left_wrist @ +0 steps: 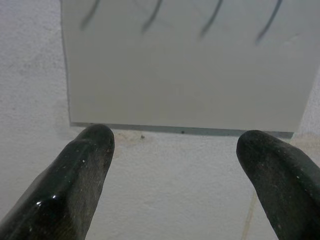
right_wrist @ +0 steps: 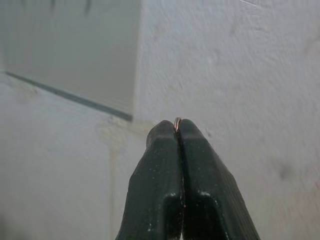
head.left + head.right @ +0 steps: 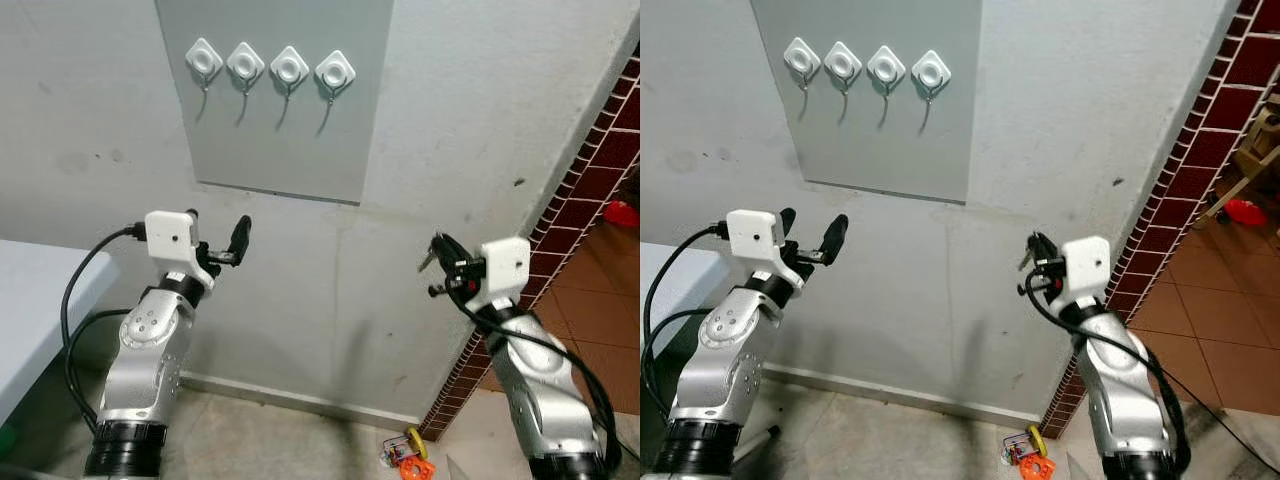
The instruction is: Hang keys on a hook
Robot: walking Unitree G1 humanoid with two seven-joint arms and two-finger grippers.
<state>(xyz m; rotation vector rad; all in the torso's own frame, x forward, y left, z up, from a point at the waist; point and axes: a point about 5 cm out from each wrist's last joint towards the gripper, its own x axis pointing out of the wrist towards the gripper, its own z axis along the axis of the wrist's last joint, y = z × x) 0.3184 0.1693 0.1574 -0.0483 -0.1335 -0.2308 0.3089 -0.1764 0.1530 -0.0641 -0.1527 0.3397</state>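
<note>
Right gripper (image 2: 178,131) is clenched on a thin key ring (image 2: 176,121) pinched at its fingertips, held below and right of the grey wall panel (image 3: 275,130). Four white hooks (image 3: 289,68) sit along the panel top. Left gripper (image 1: 175,150) is spread wide, facing the panel.

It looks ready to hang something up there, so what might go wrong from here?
The right claw pinches the key ring by a thin sliver at its very fingertips, so the keys might slip out. The hooks are small and sit well above both claws, so the ring may miss the hook. Things already lie on the floor below, where dropped keys could land.
</note>
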